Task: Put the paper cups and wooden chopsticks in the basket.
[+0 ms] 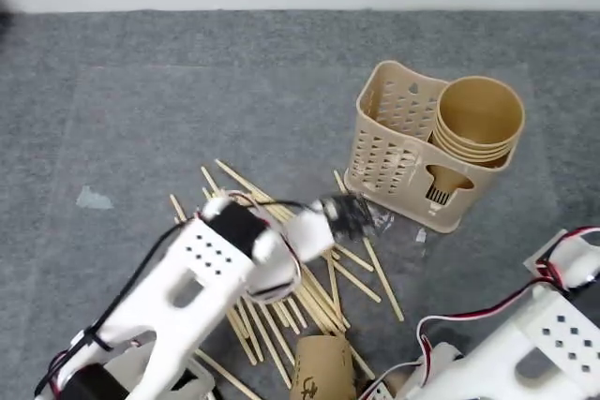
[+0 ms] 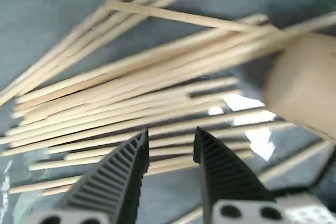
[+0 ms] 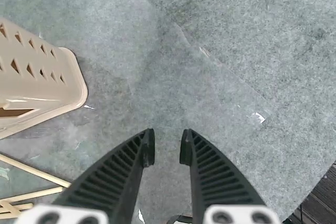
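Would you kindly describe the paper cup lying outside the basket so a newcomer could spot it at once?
Find the beige slotted basket, then follow the spill of wooden chopsticks away from it. At the pile's end farthest from the basket lies a brown paper cup. Unlike the stacked cups standing in the basket, it is single and on its side.

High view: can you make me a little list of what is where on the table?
basket: upright on the grey mat
stacked cups: nested in one compartment of the basket
loose cup: on its side beside the chopsticks
chopsticks: scattered pile on the mat
left gripper: open, over the chopsticks
right gripper: open, over bare mat near the basket
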Robot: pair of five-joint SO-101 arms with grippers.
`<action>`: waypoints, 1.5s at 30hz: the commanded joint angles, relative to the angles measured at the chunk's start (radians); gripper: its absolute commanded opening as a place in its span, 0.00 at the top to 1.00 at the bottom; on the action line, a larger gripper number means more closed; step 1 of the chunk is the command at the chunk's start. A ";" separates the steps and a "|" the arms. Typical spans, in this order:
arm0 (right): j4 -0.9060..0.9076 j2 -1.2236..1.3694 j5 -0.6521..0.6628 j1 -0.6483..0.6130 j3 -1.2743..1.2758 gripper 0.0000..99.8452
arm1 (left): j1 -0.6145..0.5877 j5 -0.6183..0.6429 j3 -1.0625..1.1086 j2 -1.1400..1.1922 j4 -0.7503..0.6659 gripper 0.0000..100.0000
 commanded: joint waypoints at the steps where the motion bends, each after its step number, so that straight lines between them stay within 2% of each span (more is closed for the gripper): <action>1: -0.010 -0.016 -0.003 0.004 -0.005 0.90 | 0.084 0.075 -0.045 -0.015 0.031 0.85; 10: -0.008 -0.016 -0.003 0.004 -0.005 0.90 | 0.267 0.221 -0.042 -0.009 -0.011 0.85; 24: -0.008 -0.016 -0.003 0.004 -0.005 0.90 | 0.276 0.233 0.240 -0.008 -0.308 0.85; 28: -0.008 -0.016 -0.003 0.004 -0.005 0.90 | 0.164 0.172 0.283 -0.008 -0.413 0.85; 34: -0.008 -0.018 -0.003 0.004 -0.005 0.90 | -0.002 0.115 0.278 -0.008 -0.473 0.85; 37: -0.008 -0.018 -0.003 0.004 -0.005 0.90 | -0.046 0.107 0.265 -0.015 -0.448 0.85; 41: -0.010 -0.019 0.000 0.001 -0.005 0.90 | -0.117 0.107 0.173 -0.017 -0.336 0.85; 45: 0.028 -0.019 0.071 -0.077 -0.006 0.90 | -0.213 0.114 0.054 -0.017 -0.239 0.86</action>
